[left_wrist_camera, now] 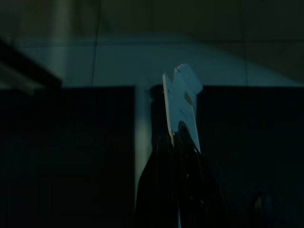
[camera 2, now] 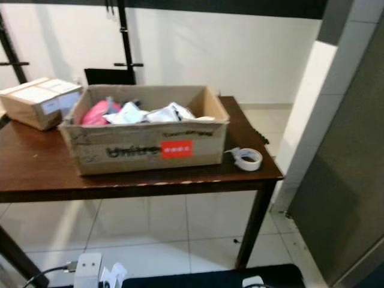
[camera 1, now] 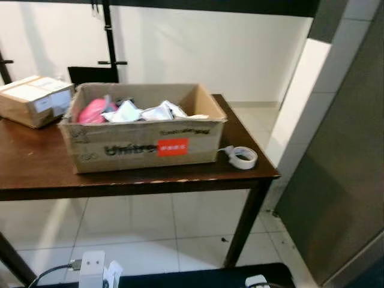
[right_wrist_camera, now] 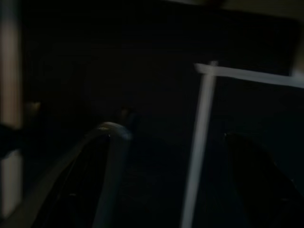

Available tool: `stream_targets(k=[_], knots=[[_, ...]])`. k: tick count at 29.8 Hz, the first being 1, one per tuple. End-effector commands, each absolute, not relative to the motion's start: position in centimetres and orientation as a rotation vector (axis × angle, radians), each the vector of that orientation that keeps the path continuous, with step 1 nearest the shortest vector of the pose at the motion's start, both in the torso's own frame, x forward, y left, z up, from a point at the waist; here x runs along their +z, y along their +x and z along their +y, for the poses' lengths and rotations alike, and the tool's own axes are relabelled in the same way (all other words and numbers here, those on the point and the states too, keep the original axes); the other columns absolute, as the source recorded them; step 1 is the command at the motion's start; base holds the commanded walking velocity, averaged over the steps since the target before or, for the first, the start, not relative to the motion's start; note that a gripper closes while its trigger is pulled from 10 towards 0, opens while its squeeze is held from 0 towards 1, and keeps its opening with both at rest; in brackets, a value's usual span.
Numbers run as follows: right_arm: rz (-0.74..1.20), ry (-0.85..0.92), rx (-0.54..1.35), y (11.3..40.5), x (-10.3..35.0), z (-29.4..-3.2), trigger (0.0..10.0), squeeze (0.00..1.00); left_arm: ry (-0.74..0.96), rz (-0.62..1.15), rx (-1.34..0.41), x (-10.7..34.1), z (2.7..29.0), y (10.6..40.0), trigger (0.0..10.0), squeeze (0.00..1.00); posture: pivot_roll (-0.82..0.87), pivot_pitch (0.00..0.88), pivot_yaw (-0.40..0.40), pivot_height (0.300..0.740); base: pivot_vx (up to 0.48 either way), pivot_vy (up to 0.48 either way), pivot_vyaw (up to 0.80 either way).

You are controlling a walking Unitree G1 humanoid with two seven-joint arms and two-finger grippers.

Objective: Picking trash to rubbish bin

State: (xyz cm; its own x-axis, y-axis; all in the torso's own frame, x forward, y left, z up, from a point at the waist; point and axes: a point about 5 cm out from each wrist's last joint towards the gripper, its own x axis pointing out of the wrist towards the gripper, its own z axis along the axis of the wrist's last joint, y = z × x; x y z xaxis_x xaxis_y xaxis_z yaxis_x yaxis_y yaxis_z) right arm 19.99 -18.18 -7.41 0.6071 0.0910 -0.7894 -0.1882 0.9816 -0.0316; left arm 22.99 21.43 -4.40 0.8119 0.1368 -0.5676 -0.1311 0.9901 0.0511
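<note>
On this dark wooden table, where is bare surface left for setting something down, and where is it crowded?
Bare wood lies on the dark wooden table left of the large open cardboard box, in front of the small sealed cardboard carton. A narrow strip runs along the front edge. Crowded: the box interior, full of pink and white trash, and the right corner holding the white tape roll.
</note>
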Motion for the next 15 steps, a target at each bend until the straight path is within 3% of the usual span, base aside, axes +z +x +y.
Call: stream_targets(k=[1,15], knots=[[0.924,-0.105,0.145,19.49,-7.67,-18.44,10.0,0.0,0.016,0.623,0.137,-4.69,21.4,22.62,10.0,0.0,0.04,0.044,-0.076,0.74,0.0,0.0,0.0],[0.925,-0.103,0.146,19.42,-7.72,-18.32,10.0,0.0,-0.005,0.613,0.123,-4.61,21.22,22.75,10.0,0.0,0.04,0.043,-0.072,0.74,0.0,0.0,0.0]])
